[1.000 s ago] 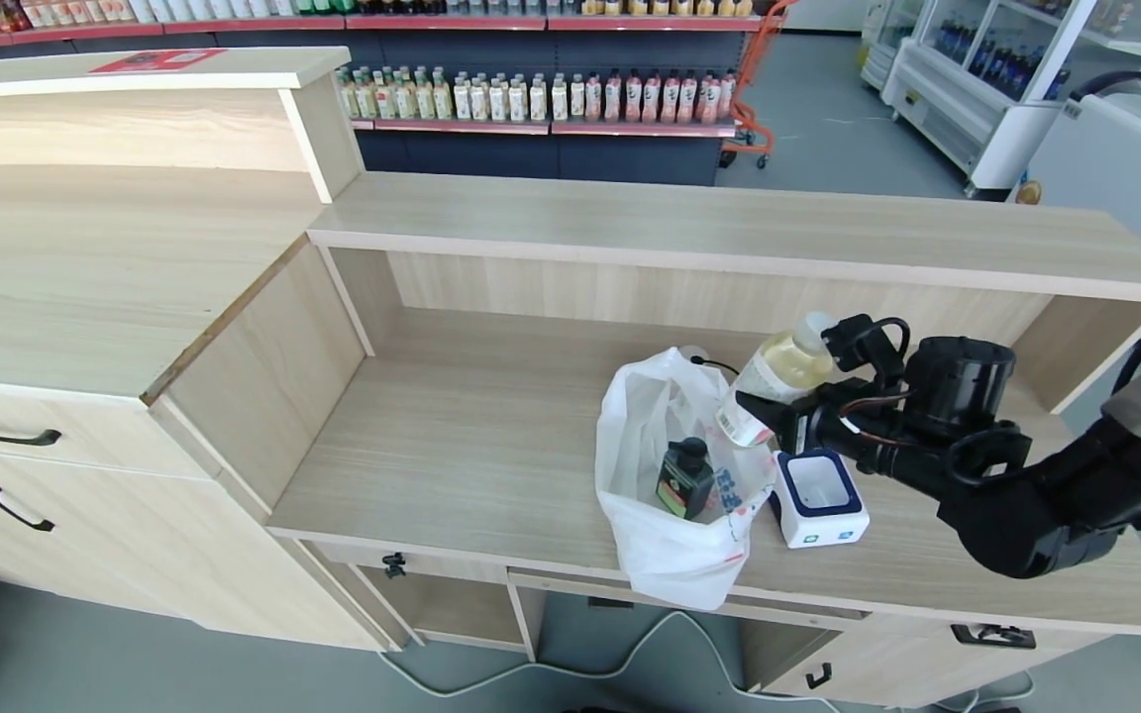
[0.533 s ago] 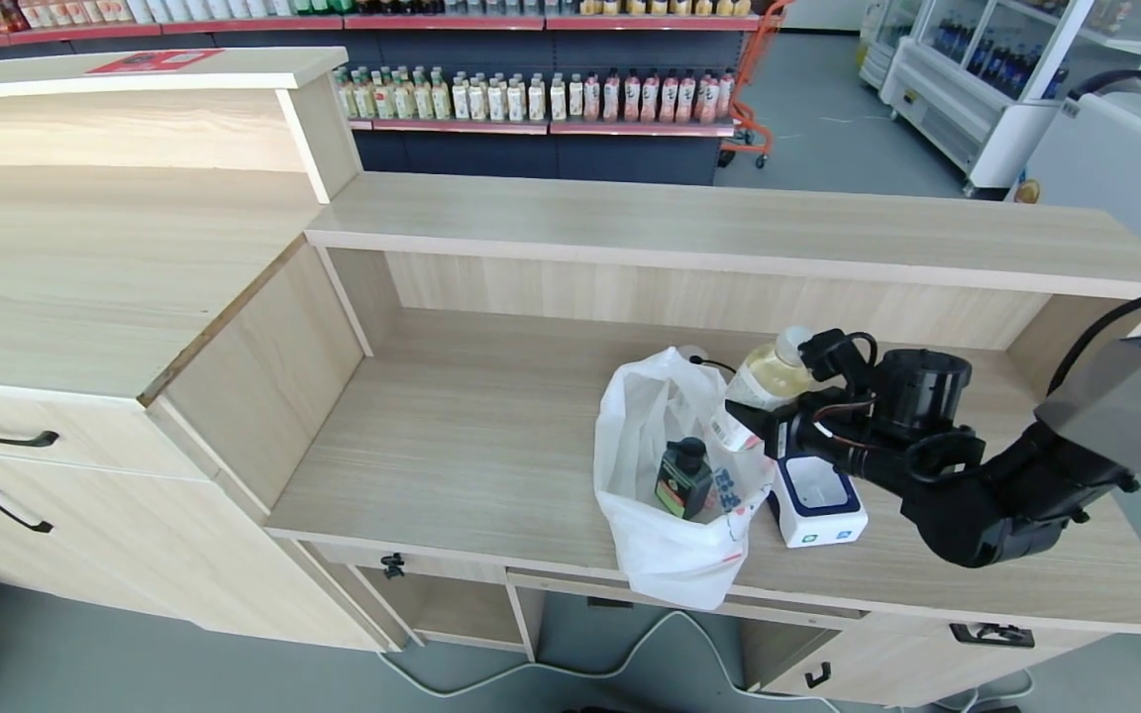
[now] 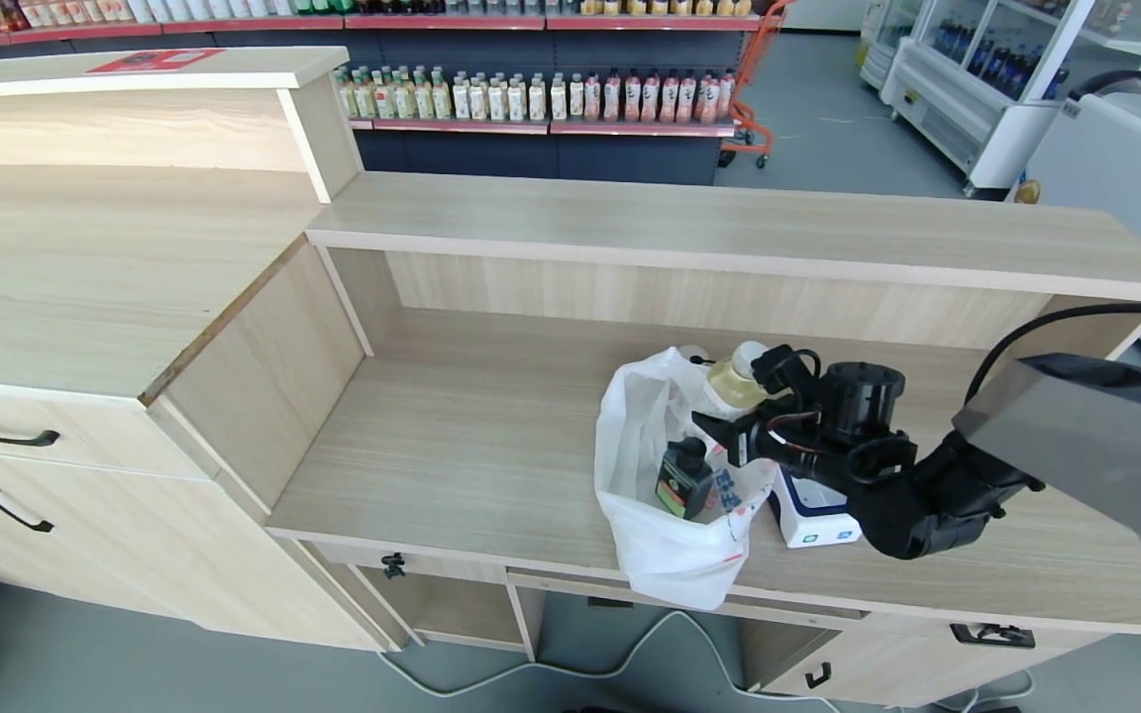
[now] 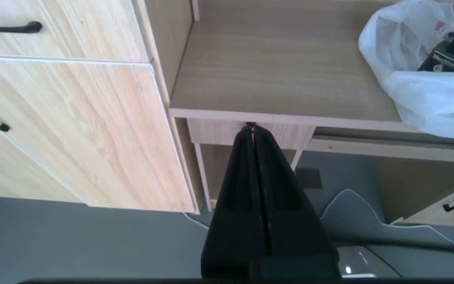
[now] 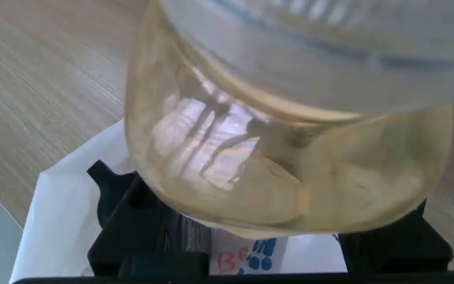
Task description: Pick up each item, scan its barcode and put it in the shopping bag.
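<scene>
A clear bottle of pale yellow drink [image 3: 734,384] with a white cap is held tilted over the open mouth of the white plastic shopping bag [image 3: 665,535], with my right gripper [image 3: 744,398] shut on it. In the right wrist view the bottle [image 5: 290,134] is close up, with the bag [image 5: 69,213] beneath it. A dark bottle with a black cap [image 3: 684,479] stands inside the bag. The white and blue barcode scanner [image 3: 808,515] sits just right of the bag, under my right wrist. My left gripper [image 4: 253,138] is shut, raised above the counter's height at its front edge, with the bag [image 4: 420,75] far off.
The bag and scanner stand on the lower counter shelf [image 3: 471,436], with a raised wooden ledge [image 3: 729,223] behind and a side wall on the left. Cabinet drawers with black handles [image 3: 14,434] are at the left. A cable runs behind the bag.
My right arm has carried the bottle left and down, from above the scanner to over the bag's mouth. The left arm and the bag have stayed put.
</scene>
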{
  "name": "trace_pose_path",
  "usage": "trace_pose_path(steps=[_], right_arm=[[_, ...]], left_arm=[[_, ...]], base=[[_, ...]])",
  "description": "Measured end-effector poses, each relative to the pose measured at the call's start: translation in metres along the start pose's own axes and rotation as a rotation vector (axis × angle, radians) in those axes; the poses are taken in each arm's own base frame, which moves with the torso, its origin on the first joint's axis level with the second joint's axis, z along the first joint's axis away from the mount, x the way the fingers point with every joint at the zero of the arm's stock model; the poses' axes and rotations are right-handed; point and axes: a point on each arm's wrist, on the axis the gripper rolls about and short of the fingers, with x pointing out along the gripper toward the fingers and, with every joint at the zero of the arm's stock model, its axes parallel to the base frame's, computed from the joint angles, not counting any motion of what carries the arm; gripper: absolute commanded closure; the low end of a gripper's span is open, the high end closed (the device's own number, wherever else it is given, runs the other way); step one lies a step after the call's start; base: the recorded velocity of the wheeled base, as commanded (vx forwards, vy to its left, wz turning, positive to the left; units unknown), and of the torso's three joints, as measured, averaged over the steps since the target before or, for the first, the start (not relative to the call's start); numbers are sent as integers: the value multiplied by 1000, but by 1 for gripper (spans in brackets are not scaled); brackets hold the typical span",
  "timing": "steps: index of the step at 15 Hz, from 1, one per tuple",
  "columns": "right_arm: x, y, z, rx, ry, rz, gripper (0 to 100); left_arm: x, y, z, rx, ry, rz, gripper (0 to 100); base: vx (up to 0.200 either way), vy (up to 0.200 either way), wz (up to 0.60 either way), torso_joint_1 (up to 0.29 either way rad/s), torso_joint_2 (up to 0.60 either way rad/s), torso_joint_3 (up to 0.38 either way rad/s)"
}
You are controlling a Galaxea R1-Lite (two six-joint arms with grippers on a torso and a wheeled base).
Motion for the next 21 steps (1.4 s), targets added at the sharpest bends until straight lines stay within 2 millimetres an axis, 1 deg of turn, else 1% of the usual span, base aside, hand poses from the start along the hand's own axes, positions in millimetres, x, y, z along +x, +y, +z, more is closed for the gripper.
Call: trace_pose_path(steps=[6,9,16,21], right_arm=[[26,1,-15,-2,5,13,100],[35,0,-20,-1,10,16,100],[39,-8,-43,-48,44,0,100],[39,-9,-50,-84,54,0,100]], left_arm=[[0,0,0,0,0,0,100],[0,0,0,0,0,0,100],[0,0,0,0,0,0,100],[0,0,0,0,0,0,100]], base=[[0,0,0,0,0,0],[0,0,0,0,0,0],[0,0,0,0,0,0],[0,0,0,0,0,0]])
